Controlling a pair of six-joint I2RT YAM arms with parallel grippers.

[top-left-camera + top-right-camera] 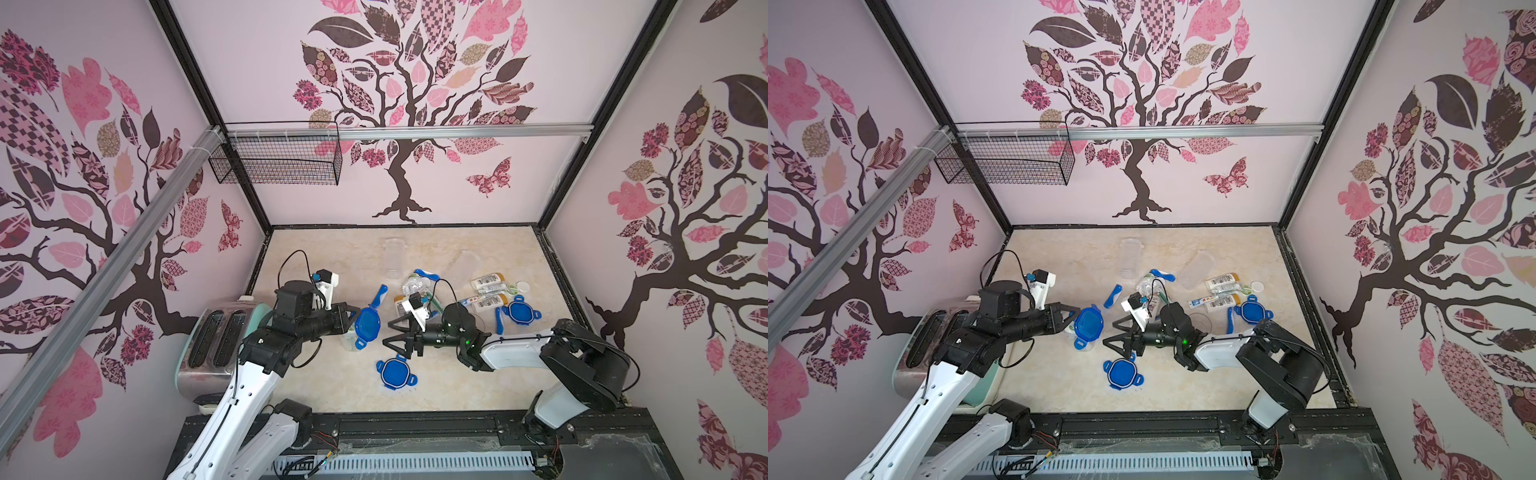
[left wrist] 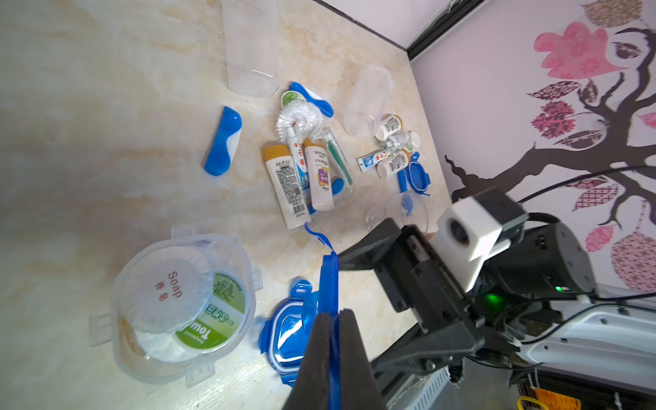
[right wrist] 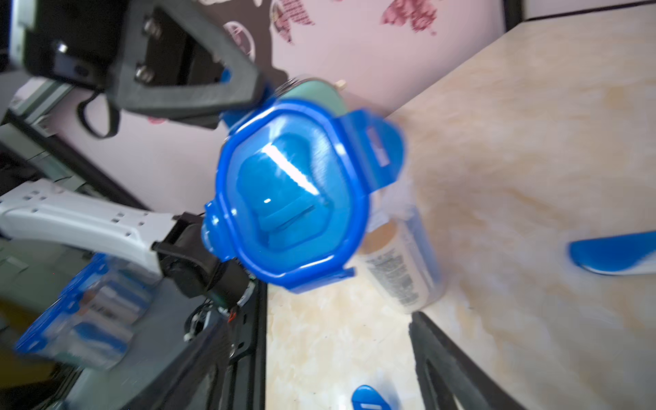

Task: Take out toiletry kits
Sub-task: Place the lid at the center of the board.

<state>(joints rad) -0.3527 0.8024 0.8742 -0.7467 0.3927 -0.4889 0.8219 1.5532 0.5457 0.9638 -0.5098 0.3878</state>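
My left gripper (image 1: 353,318) (image 2: 330,340) is shut on the edge of a blue clip lid (image 1: 368,324) (image 3: 291,191), holding it just above an open clear jar (image 2: 117,319). That jar holds a round soap (image 2: 167,287), a towel disc (image 2: 216,319) and a tan-capped bottle (image 3: 401,262). My right gripper (image 1: 392,332) (image 3: 337,355) is open and empty, just right of the lid. Loose toiletry kits lie behind it: white bottles (image 2: 285,184), toothpaste (image 2: 296,149), a folding toothbrush (image 2: 223,142) and more bottles (image 1: 488,284) at the right.
Two loose blue lids lie on the table, one near the front (image 1: 395,372) and one at the right (image 1: 519,311). Two empty clear jars (image 2: 253,46) (image 2: 367,99) lie at the back. A toaster (image 1: 220,336) stands at the left under my left arm. A wire basket (image 1: 278,158) hangs on the back wall.
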